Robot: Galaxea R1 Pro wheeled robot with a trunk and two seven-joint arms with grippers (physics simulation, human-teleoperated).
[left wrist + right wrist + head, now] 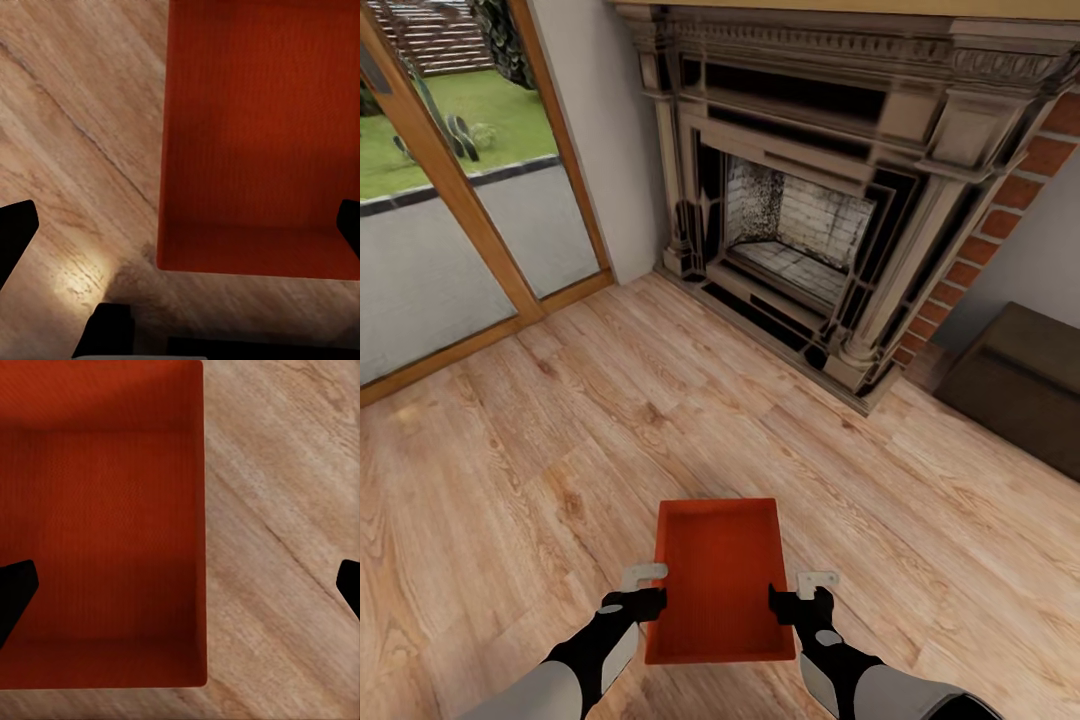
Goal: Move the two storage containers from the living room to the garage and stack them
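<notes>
The left gripper [643, 592] sits at the left long wall of a red bin [720, 580], the right gripper [807, 595] at the right long wall; both are near the bin's near end. In each wrist view the two dark fingertips stand far apart at the frame's edges, one over the bin's inside and one over the floor, so each pair of jaws straddles a wall, wide open and gripping nothing; whether any fingertip touches the wall I cannot tell. The bin [259, 150] is open-topped and empty [101, 521]; from the head view it seems to lie on the wood floor [560, 420] of the living room, long axis pointing away toward the fireplace [800, 200], though whether it rests there or is already raised is not plain.

The step in hand looks like the pick-up of the first bin; the next move calls for both jaws to close on the walls together and lift evenly, so the bin does not tip.

The glass doors [450, 200] stand at the far left and a dark bench [1020, 380] at the right, cut off by the frame. In the wrist views the fingers are cut off at the edges.
</notes>
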